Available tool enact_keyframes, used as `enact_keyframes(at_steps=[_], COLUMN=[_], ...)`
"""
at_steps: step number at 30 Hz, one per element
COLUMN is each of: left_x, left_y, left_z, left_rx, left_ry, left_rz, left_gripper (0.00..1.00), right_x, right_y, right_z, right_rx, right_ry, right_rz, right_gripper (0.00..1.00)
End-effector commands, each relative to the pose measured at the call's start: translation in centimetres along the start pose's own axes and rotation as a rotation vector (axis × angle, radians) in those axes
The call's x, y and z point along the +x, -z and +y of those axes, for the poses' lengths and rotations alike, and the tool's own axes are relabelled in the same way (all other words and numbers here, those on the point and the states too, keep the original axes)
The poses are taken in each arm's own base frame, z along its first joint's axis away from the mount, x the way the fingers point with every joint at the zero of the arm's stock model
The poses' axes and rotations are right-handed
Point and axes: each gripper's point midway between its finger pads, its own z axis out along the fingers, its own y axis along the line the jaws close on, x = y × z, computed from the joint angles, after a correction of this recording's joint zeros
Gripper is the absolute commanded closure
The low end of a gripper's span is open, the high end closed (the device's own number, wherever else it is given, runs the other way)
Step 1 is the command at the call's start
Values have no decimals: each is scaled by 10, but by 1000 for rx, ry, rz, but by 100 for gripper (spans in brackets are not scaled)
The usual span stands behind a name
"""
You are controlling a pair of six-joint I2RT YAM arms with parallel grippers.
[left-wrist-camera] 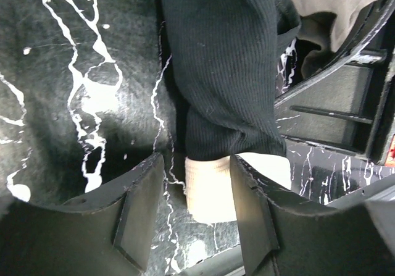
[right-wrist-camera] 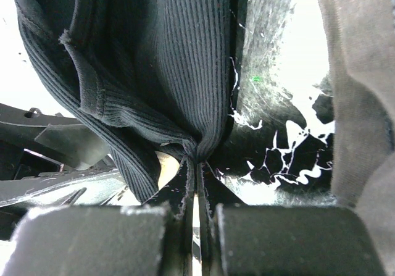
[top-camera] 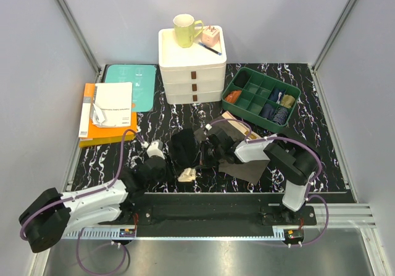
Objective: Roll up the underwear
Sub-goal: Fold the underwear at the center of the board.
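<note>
The black underwear (top-camera: 184, 151) lies bunched on the table between the two arms, its beige waistband (top-camera: 187, 175) toward the near edge. My left gripper (top-camera: 164, 165) is open, and in the left wrist view (left-wrist-camera: 197, 161) its fingers stand either side of the beige waistband end (left-wrist-camera: 210, 189) below the ribbed black cloth (left-wrist-camera: 225, 72). My right gripper (top-camera: 207, 145) is shut on a pinched fold of the black underwear (right-wrist-camera: 166, 54), as the right wrist view (right-wrist-camera: 197, 162) shows. The olive-brown underwear (top-camera: 245, 168) lies flat under the right arm and shows at the right edge of the right wrist view (right-wrist-camera: 361, 103).
A white drawer unit (top-camera: 192, 73) stands at the back with a yellow-green mug (top-camera: 185, 30) on top. A green compartment tray (top-camera: 247, 107) with small sock bundles sits at the back right. Books and a teal folder (top-camera: 108, 112) lie at the left.
</note>
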Motion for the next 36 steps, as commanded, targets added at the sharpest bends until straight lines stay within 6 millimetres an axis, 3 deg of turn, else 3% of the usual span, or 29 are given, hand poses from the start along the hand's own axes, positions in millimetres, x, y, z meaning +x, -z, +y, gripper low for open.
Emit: enact_keyframes(at_steps=[1, 5, 9, 10, 13, 18, 22, 28, 36], left_x=[2, 7, 10, 10, 9, 10, 11, 12, 13], left_y=[-5, -8, -12, -12, -13, -12, -10, -10, -11], left_z=[-5, -4, -4, -3, 0, 7, 8, 8, 7], left_rx=[36, 43, 34, 29, -9, -49, -59, -57, -61], left_ry=[20, 27, 21, 19, 3, -39, -72, -81, -85], left_rz=[-4, 13, 26, 27, 33, 52, 64, 76, 84], left_gripper=[49, 58, 77, 88, 100, 100, 100, 100, 100], right_x=[28, 30, 28, 27, 23, -2, -24, -54, -73], right_y=[-6, -6, -6, -5, 3, 30, 45, 44, 23], right_z=[-63, -63, -63, -60, -55, -34, -2, 33, 48], right_rx=[205, 206, 203, 198, 206, 202, 159, 101, 76], right_ry=[-44, -45, -47, -46, -38, 6, 79, 206, 302], right_rz=[60, 62, 56, 55, 38, -40, -99, -150, -138], right_gripper=[100, 100, 100, 100, 83, 51, 39, 30, 24])
